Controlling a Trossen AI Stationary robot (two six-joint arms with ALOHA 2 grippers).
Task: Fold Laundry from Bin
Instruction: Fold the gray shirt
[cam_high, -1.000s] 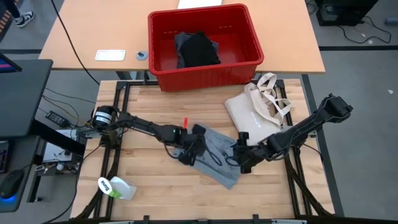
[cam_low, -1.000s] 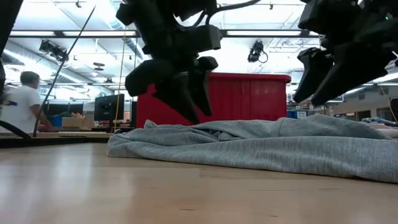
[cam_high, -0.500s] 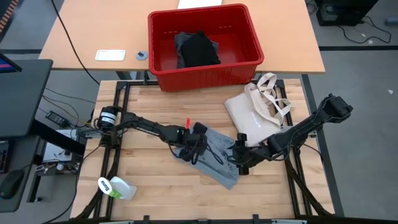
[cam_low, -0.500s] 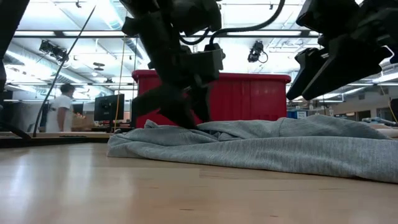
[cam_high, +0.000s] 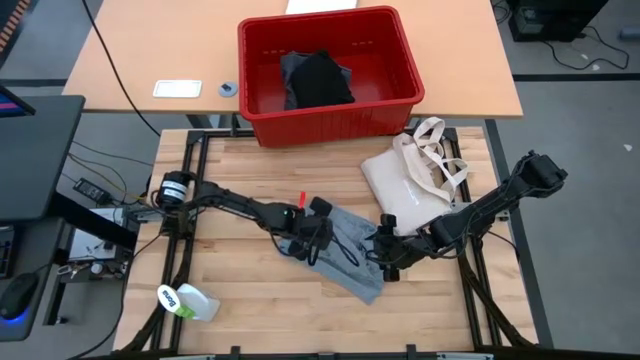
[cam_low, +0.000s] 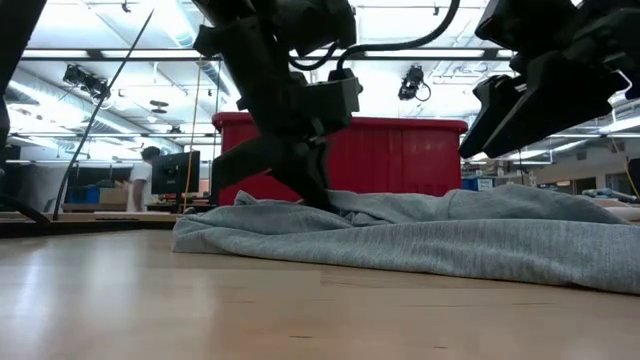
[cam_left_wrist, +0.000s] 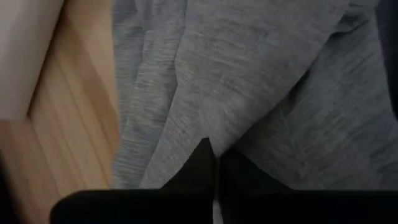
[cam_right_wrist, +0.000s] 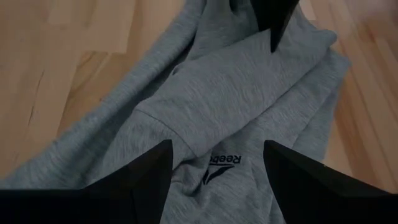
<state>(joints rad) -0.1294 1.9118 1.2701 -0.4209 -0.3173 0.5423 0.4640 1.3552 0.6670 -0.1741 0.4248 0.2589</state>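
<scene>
The left gripper (cam_high: 318, 236) is pinching the one grey T-shirt (cam_high: 350, 255) at table centre; the right gripper (cam_high: 386, 252) is hovering open at its three o'clock edge. One red bin (cam_high: 330, 112) is sitting at twelve o'clock.

Worktop (cam_high: 230, 270): bare wood at front and left of the grey T-shirt (cam_high: 350, 250). Obstacles: white bottle (cam_high: 188, 300) at front-left corner; canvas tote bag (cam_high: 410, 180) at right rear; red bin (cam_high: 328, 75) behind the worktop.

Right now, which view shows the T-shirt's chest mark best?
The right wrist view: the mark is readable on the T-shirt. The high and low views show only bunched grey cloth; the left wrist view shows plain fabric.
</scene>
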